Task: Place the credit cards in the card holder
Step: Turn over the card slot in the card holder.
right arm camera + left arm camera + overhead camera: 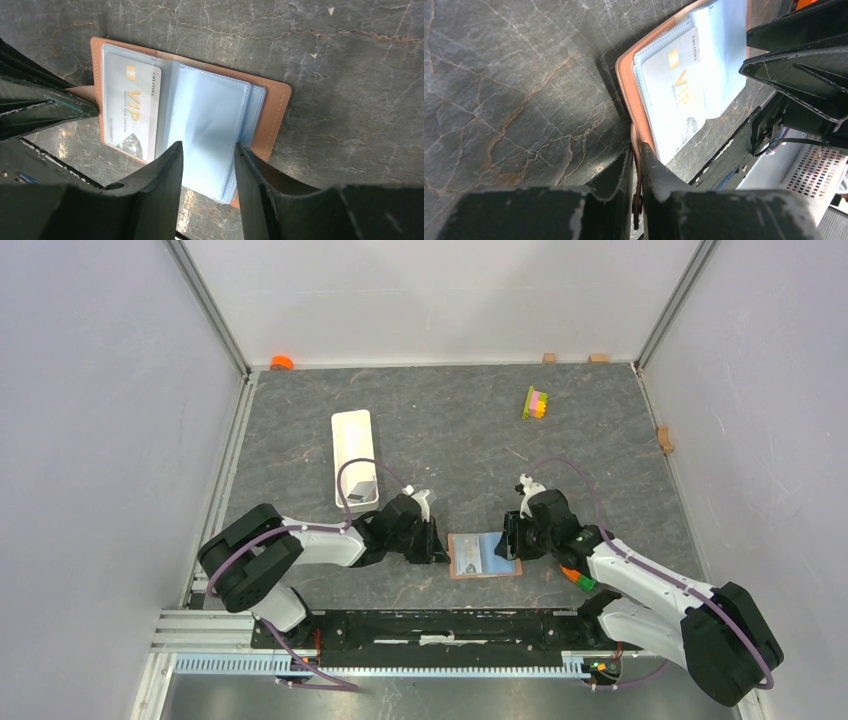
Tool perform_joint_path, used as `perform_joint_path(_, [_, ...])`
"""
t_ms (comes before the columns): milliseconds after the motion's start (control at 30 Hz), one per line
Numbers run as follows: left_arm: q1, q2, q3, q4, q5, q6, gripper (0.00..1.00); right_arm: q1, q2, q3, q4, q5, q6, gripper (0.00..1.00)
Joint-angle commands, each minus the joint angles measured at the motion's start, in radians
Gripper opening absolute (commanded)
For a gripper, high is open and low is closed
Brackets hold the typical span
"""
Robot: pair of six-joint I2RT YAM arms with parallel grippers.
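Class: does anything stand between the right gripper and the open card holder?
Nothing visible does. The right gripper is open directly over the card holder; the left gripper pinches a tab at its opposite edge.

Card holder (275,107) lies open (VIP card (131,112) sleeved); right gripper (208,145) spread over sleeves (210,107)

The left gripper (440,550) blocked the left edge of the card holder (482,558) and the right gripper (508,544) crowded its right half. Passage lay over its far and near edges, across grey tabletop (470,460), the white tray (352,440) well apart.
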Motion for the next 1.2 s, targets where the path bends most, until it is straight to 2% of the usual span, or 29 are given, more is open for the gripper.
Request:
perform_joint_path(0, [0.002, -0.005, -0.003, -0.008, -0.012, 0.022, 0.13, -0.003, -0.009, -0.032, 0.059, -0.062, 0.023, 0.46])
perform_joint_path(267, [0.001, -0.007, -0.003, -0.008, -0.013, 0.022, 0.08, -0.003, -0.064, -0.052, 0.119, -0.106, 0.089, 0.42])
perform_joint_path(600, [0.001, -0.015, 0.005, -0.009, -0.010, 0.025, 0.09, 0.001, -0.059, -0.054, 0.228, -0.190, 0.083, 0.47])
perform_joint_path(767, [0.008, -0.057, 0.002, -0.048, -0.037, 0.041, 0.21, 0.025, -0.031, -0.050, 0.281, -0.194, 0.091, 0.48])
perform_joint_path(967, [0.041, -0.170, -0.005, -0.140, -0.051, 0.075, 0.40, 0.072, 0.011, -0.034, 0.351, -0.240, 0.094, 0.59])
perform_joint_path(1167, [0.086, -0.381, 0.036, -0.379, -0.120, 0.142, 0.63, 0.104, 0.023, -0.009, 0.416, -0.303, 0.088, 0.67])
